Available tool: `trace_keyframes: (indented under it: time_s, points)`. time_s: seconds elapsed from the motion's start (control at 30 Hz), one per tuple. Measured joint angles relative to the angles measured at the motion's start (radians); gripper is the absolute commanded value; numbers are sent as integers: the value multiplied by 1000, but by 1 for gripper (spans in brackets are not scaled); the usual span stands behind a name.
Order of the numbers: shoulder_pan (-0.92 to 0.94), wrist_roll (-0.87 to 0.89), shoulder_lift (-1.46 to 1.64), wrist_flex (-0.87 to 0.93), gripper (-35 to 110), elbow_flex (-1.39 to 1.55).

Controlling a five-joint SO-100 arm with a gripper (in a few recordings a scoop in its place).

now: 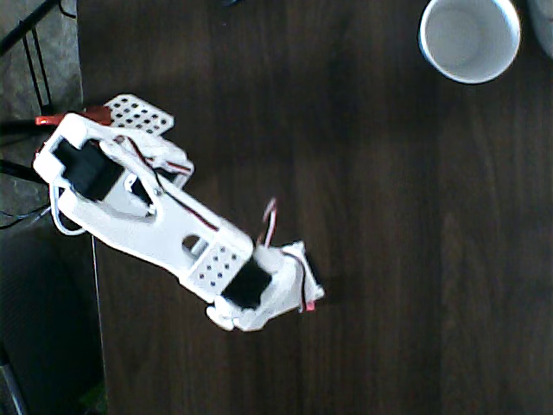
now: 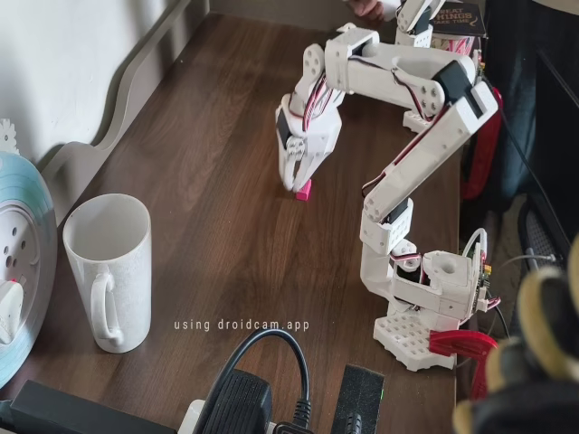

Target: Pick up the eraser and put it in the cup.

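Note:
The eraser [image 2: 303,189], a tiny pink-red block, lies at table level near the middle of the dark wooden table; in the overhead view just a red sliver of the eraser [image 1: 307,304] peeks out beside the fingers. My white gripper [image 2: 299,183] points straight down onto it, and its fingers look closed against the eraser's sides, with no gap showing. From above, the gripper [image 1: 298,294] covers most of the block. The white cup [image 1: 469,39] stands upright and apart, at the top right in the overhead view; in the fixed view the cup [image 2: 109,271] is at the near left.
A greyish-white vessel's edge [image 1: 544,26] sits right of the cup. A round blue-and-white plate [image 2: 18,262] leans at the left wall. A black power adapter [image 2: 244,402] lies at the near edge. A red clamp [image 2: 461,344] holds my base at the table's side.

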Motion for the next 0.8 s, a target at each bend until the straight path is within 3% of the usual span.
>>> trace_keyframes:
  time_s: [0.23,0.8]
  points:
    - [95,-44,-118,-11,19,-60]
    - [104,25,-296,-12,19,-170]
